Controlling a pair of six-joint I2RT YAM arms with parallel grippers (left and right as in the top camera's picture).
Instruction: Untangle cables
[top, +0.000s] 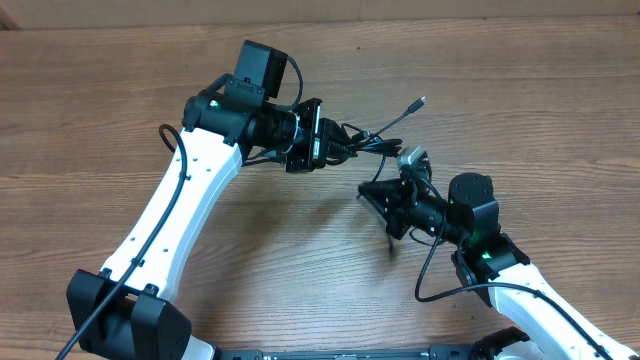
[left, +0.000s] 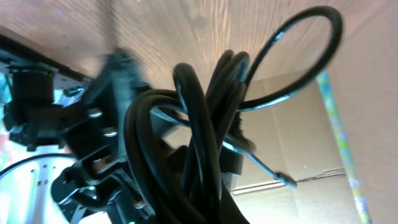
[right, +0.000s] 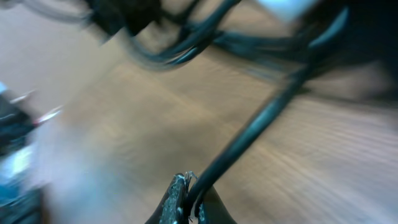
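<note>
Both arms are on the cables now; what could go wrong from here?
The left gripper grips the cable bundle as a lump, so pulling may tighten the knot rather than free it. The right gripper pinches one strand only at its fingertips; it could slip out. The loose plug end might snag in a loop.

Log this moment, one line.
left gripper: shut on cables, bundled | right gripper: shut on cable strand | status: not yet untangled
</note>
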